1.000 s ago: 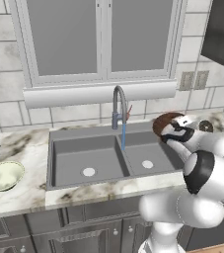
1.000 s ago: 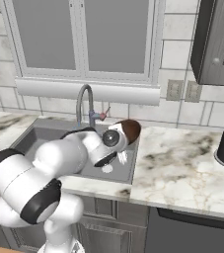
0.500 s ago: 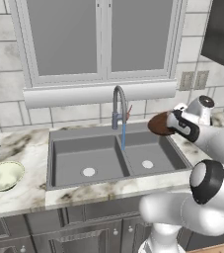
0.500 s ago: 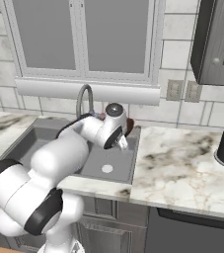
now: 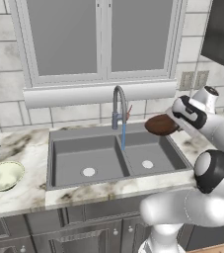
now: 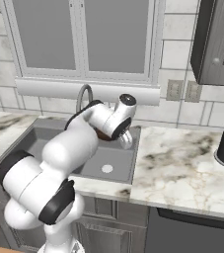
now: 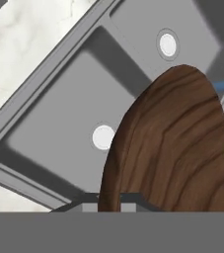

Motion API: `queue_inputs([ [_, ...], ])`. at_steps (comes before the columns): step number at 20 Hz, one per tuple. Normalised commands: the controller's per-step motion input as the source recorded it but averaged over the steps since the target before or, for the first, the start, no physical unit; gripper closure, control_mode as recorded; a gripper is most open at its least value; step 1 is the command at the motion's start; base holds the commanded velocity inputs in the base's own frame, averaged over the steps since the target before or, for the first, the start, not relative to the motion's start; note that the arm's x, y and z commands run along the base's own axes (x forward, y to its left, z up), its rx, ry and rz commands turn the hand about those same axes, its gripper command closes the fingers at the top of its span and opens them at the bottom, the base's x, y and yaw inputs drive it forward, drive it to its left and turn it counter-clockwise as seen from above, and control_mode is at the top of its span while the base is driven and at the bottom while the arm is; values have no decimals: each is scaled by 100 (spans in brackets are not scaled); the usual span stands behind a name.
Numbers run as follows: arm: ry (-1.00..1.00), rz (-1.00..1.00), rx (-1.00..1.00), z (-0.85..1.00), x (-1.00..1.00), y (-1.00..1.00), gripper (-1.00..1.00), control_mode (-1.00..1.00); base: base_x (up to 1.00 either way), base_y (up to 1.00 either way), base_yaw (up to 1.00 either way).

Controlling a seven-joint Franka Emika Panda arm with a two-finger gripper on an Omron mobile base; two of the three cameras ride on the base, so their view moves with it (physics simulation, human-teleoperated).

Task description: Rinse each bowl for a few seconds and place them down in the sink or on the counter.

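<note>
Pinching: fingers [image 7: 108,201] nearly together on brown bowl [image 5: 161,125] rim | bowl held above sink [image 5: 84,153]

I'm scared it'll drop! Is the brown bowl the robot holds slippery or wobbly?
Probably stiff: the brown bowl shows wood grain and keeps its shape. It might slip, since the tool pinches only its rim. It looks shallow and wide, so likely steady once set down.

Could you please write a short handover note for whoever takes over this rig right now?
Gripper: shut on the brown bowl, held above the sink's right basin.
Faucet is running; the stream falls left of the held bowl.
Cream bowl sits on the counter left of the sink.
Done: brown bowl picked up.
Left: rinse it and set it down, then rinse the cream bowl.
</note>
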Motion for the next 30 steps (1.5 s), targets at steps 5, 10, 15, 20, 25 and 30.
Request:
queue_inputs([
  [5,0,7,7,-5,0,17,100,-100,0,0,0],
  [10,0,5,2,-12,0,24,100,-100,0,0,0],
  [15,1,4,0,-9,4,19,100,-100,0,0,0],
  [20,2,2,0,-18,10,33,100,-100,0,0,0],
  [25,1,3,0,-15,13,23,100,-100,0,0,0],
  [30,1,2,0,-17,16,29,100,-100,0,0,0],
])
